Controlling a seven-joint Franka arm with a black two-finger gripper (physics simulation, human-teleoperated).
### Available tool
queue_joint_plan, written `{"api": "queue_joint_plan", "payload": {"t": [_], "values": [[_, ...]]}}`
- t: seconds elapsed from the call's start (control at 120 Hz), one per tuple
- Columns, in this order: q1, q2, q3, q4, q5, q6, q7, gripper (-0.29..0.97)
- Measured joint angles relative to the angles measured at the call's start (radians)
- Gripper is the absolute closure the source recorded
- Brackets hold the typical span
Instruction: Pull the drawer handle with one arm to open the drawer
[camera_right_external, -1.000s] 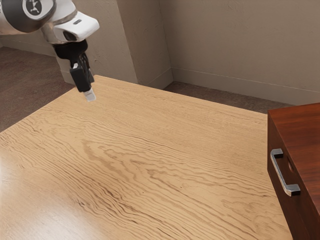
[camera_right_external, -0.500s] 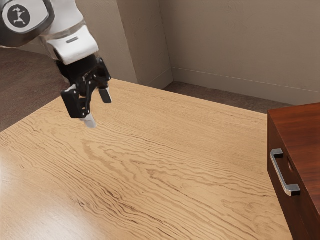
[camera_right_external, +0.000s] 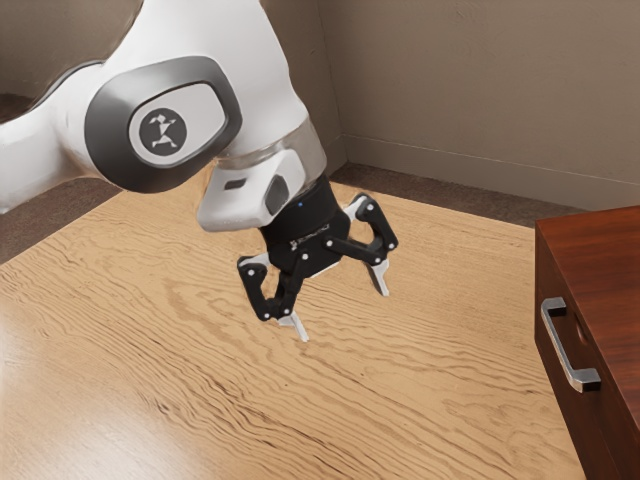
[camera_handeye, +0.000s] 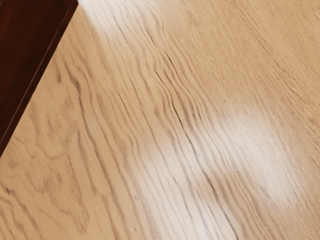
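The tool (camera_right_external: 340, 306) hangs released above the worktop (camera_right_external: 180, 390), its 2 fingers (camera_right_external: 296, 325) spread; the drawer handle (camera_right_external: 568, 345) is well apart from it.

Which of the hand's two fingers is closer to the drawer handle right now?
The finger on the exterior view's right, the higher one; the other finger sits lower and further left. The open hand is well short of the drawer handle.

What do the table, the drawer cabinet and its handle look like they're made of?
Table: light wood, perhaps veneer, with wavy grain and a soft sheen, judging by the pale glare patches. Drawer cabinet: dark reddish wood, smooth and stained-looking. Handle: probably brushed metal, grey with a pale highlight along its bar.
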Motion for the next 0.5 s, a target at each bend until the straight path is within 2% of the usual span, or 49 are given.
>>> {"api": "queue_joint_plan", "payload": {"t": [0.142,0.242,0.358,0.5], "values": [[-0.027,0.038,0.001,-0.036,-0.073,0.18,0.13,0.03],[-0.042,0.078,-0.001,-0.035,-0.11,0.281,0.206,0.14],[-0.064,0.12,-0.002,-0.025,-0.149,0.369,0.281,0.26],[-0.083,0.195,-0.006,0.027,-0.19,0.436,0.357,0.32]]}}
